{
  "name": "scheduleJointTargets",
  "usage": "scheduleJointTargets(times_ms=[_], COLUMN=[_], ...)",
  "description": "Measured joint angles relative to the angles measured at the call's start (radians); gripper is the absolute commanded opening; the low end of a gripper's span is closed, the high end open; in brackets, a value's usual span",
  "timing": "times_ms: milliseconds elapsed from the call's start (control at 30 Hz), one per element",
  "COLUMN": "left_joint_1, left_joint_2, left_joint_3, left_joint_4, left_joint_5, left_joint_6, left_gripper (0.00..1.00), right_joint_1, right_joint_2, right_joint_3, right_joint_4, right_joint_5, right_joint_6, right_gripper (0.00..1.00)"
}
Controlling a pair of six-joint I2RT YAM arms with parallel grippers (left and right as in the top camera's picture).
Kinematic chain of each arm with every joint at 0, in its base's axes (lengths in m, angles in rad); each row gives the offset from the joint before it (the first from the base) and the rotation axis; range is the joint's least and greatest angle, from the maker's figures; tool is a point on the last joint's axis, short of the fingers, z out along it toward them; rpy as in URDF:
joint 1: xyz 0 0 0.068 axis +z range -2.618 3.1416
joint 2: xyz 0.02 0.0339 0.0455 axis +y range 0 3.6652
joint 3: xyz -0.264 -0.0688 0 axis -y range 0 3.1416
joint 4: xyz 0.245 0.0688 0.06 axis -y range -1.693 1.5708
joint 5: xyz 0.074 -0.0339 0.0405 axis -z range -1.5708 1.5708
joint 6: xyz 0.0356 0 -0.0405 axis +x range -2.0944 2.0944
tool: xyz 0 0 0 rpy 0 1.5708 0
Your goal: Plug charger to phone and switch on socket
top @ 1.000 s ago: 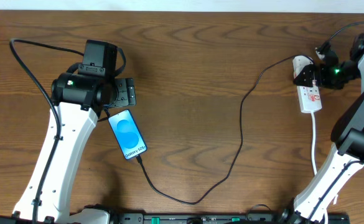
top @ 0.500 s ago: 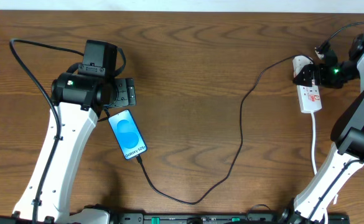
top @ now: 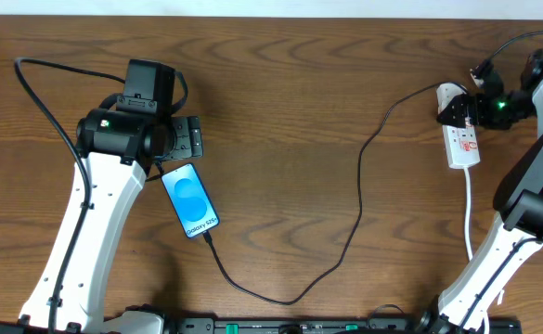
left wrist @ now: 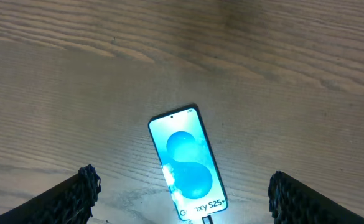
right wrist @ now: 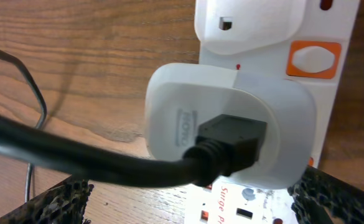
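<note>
The phone [top: 190, 199] lies on the wooden table with its blue "Galaxy S25" screen lit; it also shows in the left wrist view [left wrist: 186, 163]. The black charger cable [top: 345, 246] runs from the phone's lower end, where its tip sits in the port, in a loop to a white adapter [right wrist: 231, 134] plugged into the white socket strip [top: 463, 141]. My left gripper [top: 186, 139] is open high above the table, near the phone's top end. My right gripper [top: 458, 109] is open over the strip's top end, its fingers either side of the adapter, near an orange switch [right wrist: 313, 59].
The strip's white cord [top: 469, 213] runs down the right side of the table. A thick black robot cable [top: 44, 102] arcs at the left. The table's far edge is at the top of the overhead view.
</note>
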Motion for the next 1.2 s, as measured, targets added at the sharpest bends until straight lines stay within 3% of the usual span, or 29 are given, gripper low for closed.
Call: scheduleJointTargets(times_ms=[1200], left_joint_1=[0.000], left_joint_2=[0.000], left_joint_3=[0.000], left_joint_4=[0.000], left_joint_5=[0.000], left_joint_6=[0.000], left_gripper=[0.89], right_joint_1=[0.002], right_joint_2=[-0.002], right_joint_3=[-0.031], right_joint_4=[0.068], right_joint_5=[-0.058], right_joint_6=[0.080], right_gripper=[0.99])
